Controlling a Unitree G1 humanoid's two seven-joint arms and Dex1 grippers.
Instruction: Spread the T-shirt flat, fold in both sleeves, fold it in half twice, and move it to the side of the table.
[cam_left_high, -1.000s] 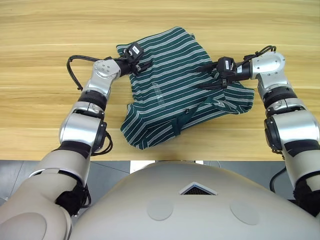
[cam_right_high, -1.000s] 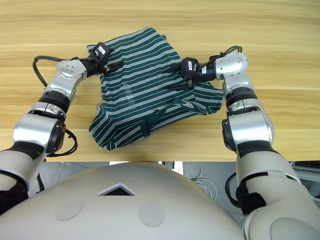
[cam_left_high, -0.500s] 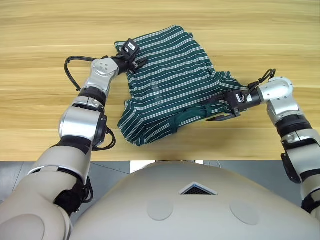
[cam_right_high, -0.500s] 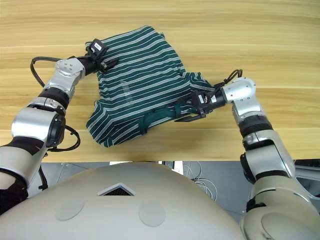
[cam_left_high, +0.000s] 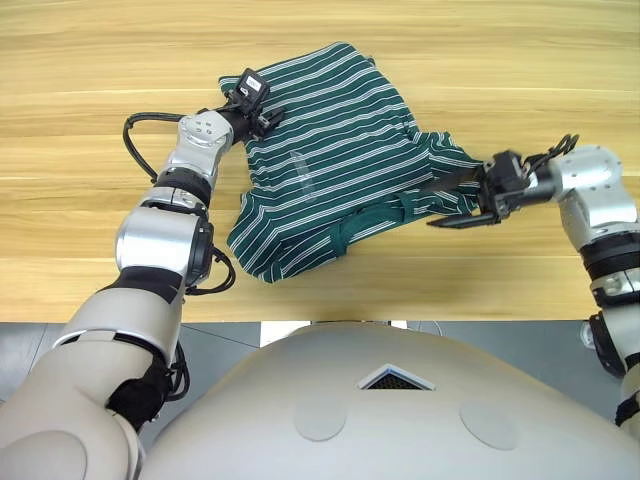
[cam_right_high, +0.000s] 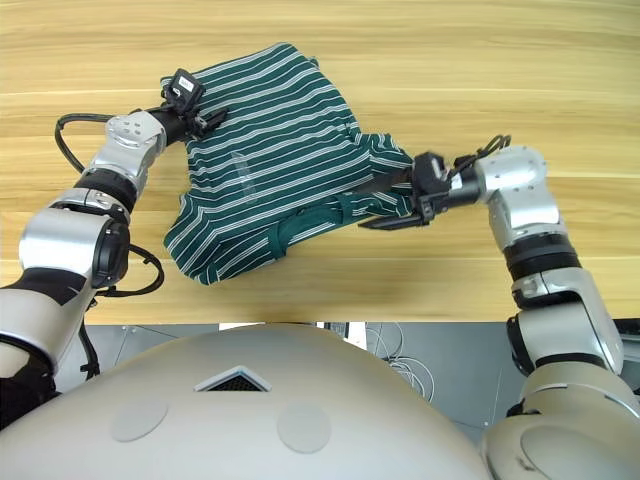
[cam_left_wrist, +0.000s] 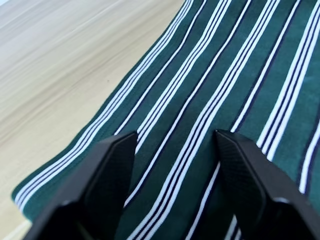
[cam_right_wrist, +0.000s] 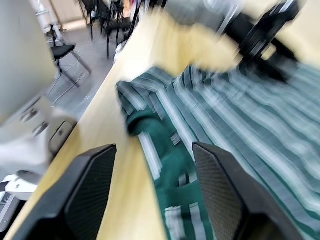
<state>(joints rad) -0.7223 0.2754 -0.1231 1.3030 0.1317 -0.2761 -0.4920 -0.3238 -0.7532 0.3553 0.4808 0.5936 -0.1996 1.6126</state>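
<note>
One T-shirt (cam_left_high: 330, 150), dark green with thin white stripes, rumpled and only partly spread, on the near half of the table (cam_left_high: 100, 60), slantwise to its edges. Nearest corner of the cloth close to the table's near edge, farthest corner about midway toward the far edge; a plain green collar band bunched on the near side. Broad bare wood beyond the shirt toward the far edge, and wide strips toward the left and right edges as well; only a narrow strip between shirt and near edge. Two grippers, two dark fingers each. Left gripper (cam_left_high: 266, 120) over the shirt's far left edge, released, fingers (cam_left_wrist: 112, 175) spread wide with flat striped cloth showing between them and bare table just beside the hem. Right gripper (cam_left_high: 432, 207) at the shirt's right edge, also released, one finger in the air above the crumpled sleeve, the other over bare wood; in the right wrist view (cam_right_wrist: 152, 150) both fingers parted with folded cloth beyond. Surface: pale wood planks, grain running left to right. Past the near edge, grey floor (cam_left_high: 230, 335) with loose cables (cam_right_high: 395, 345); in the room behind, blurred, a dark chair (cam_right_wrist: 64, 50).
</note>
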